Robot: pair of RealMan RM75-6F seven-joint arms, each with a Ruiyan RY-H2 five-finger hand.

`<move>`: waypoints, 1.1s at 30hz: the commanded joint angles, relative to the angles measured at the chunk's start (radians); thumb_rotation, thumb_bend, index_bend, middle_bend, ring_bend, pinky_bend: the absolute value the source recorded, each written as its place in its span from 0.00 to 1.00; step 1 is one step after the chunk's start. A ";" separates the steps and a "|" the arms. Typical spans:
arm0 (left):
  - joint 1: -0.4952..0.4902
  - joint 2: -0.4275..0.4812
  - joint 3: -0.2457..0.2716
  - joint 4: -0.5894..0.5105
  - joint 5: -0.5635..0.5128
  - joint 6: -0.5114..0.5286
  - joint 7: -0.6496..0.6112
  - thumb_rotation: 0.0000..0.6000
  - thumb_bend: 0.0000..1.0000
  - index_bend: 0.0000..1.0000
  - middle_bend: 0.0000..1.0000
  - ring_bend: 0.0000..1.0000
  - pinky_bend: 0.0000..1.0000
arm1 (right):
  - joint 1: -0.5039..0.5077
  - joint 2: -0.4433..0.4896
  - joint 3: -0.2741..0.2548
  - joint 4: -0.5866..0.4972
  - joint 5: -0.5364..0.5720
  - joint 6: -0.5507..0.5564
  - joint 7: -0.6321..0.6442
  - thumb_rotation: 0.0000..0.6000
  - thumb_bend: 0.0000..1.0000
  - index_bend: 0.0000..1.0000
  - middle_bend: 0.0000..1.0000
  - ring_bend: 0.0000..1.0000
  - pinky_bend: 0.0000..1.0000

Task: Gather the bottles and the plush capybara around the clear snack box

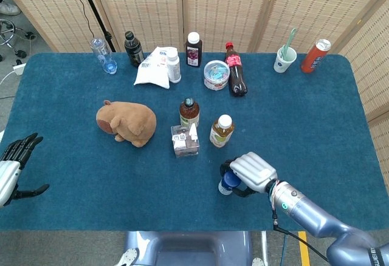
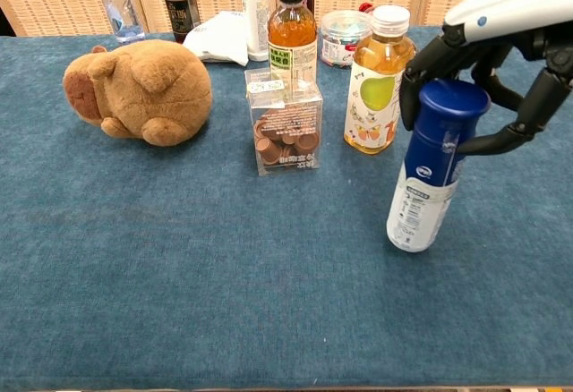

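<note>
A blue cloth-covered table (image 1: 73, 175) stands before woven folding screens. Nearest the robot, its right hand (image 2: 488, 61) has its fingers curled around the cap end of a blue-capped bottle (image 2: 428, 168), which leans slightly and stands near the front edge, apart from the cluster. The left hand (image 1: 15, 160) hangs off the table's left edge, fingers spread and holding nothing.

Further in, the clear snack box (image 2: 284, 122) sits mid-table. A yellow juice bottle (image 2: 379, 79) stands just to its right and an amber tea bottle (image 2: 292, 36) just behind it; the plush capybara (image 2: 139, 89) lies near its left side. By the look of it, those three are already gathered, and the blue-capped bottle is the one in hand, not yet beside the box.

Along the far edge several bottles remain well apart from the box, among them a dark bottle (image 1: 133, 48), a purple juice bottle (image 1: 194, 50) and a cola bottle (image 1: 235, 70), so much of the gathering appears left.
</note>
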 commanded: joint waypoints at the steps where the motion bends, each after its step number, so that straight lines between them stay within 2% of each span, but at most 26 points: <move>1: 0.000 0.001 0.000 0.000 0.001 0.000 -0.001 1.00 0.15 0.00 0.00 0.00 0.00 | 0.009 -0.006 0.012 -0.005 0.005 0.003 0.001 1.00 0.88 0.50 0.43 0.43 0.66; 9: 0.002 0.003 0.002 0.000 0.006 0.003 -0.007 1.00 0.15 0.00 0.00 0.00 0.00 | 0.059 -0.076 0.044 0.015 0.060 0.026 -0.043 1.00 0.93 0.48 0.44 0.43 0.66; 21: 0.000 0.004 0.006 0.013 0.017 0.001 -0.030 1.00 0.15 0.00 0.00 0.00 0.00 | 0.198 -0.293 0.078 0.101 0.296 0.176 -0.261 1.00 0.95 0.50 0.45 0.44 0.66; 33: 0.001 0.013 0.006 0.020 0.019 0.004 -0.052 1.00 0.15 0.00 0.00 0.00 0.00 | 0.281 -0.398 0.100 0.132 0.460 0.275 -0.368 1.00 0.95 0.50 0.45 0.44 0.66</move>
